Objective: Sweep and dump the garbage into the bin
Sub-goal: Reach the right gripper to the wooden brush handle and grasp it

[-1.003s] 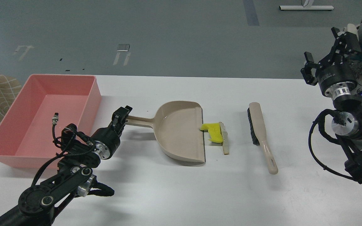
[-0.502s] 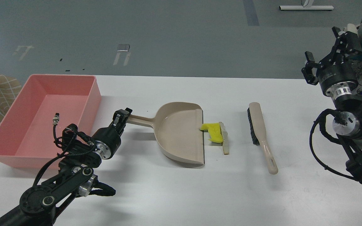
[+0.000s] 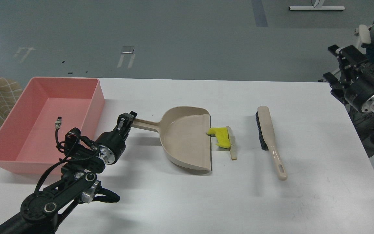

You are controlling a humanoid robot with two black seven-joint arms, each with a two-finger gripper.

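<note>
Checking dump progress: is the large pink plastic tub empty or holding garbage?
Empty: the pink plastic tub shows bare floor; the yellow spongy chunk lies on the table.

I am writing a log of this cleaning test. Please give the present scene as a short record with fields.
left gripper: shut on dustpan handle
right gripper: past table's right edge, open and empty
dustpan: on table, mouth facing garbage
garbage: at dustpan lip, not swept in
brush: lying right of garbage, unheld
bin: far left
</note>
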